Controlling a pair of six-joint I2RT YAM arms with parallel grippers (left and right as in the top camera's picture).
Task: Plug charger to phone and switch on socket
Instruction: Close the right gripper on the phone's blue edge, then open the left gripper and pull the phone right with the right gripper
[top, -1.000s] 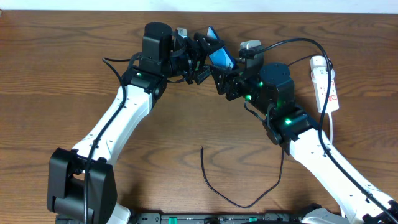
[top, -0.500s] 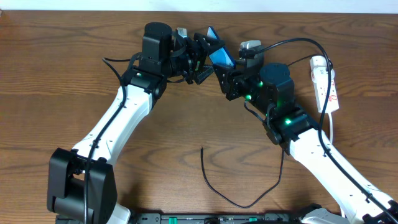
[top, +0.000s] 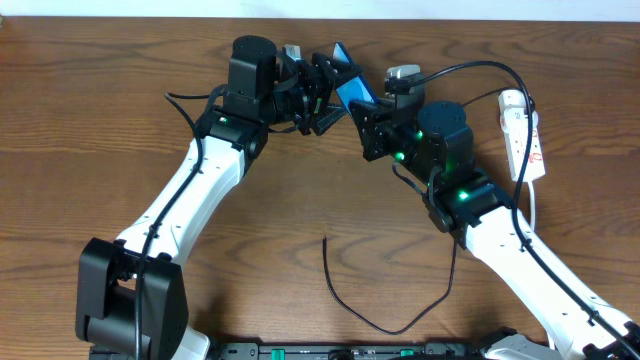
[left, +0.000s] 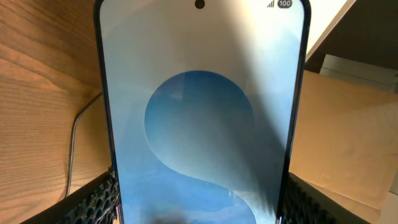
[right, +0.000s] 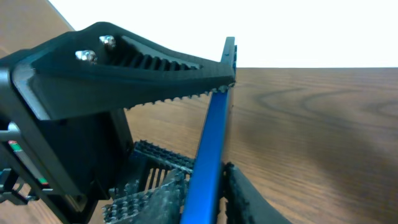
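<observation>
The phone (top: 350, 88), bright blue screen lit, is held up off the table between both arms. My left gripper (top: 322, 92) is shut on its two long edges; the screen fills the left wrist view (left: 199, 112), with the padded fingers (left: 199, 202) at either side. My right gripper (top: 368, 122) is closing on the phone's lower end. In the right wrist view its fingers (right: 214, 186) are closing around the thin blue edge (right: 214, 124). The charger (top: 345, 295) lies loose on the table in front, its tip (top: 325, 239) free. The socket (top: 523, 135) lies at the right.
The left gripper's black finger (right: 137, 59) crosses the right wrist view close to the phone. A black lead (top: 480, 68) arcs over the right arm toward the socket. The socket's thick white cord (top: 533, 205) runs down beside the right arm.
My right gripper has stayed in place but closed further on the phone's lower end. The left arm and the phone have stayed still.
</observation>
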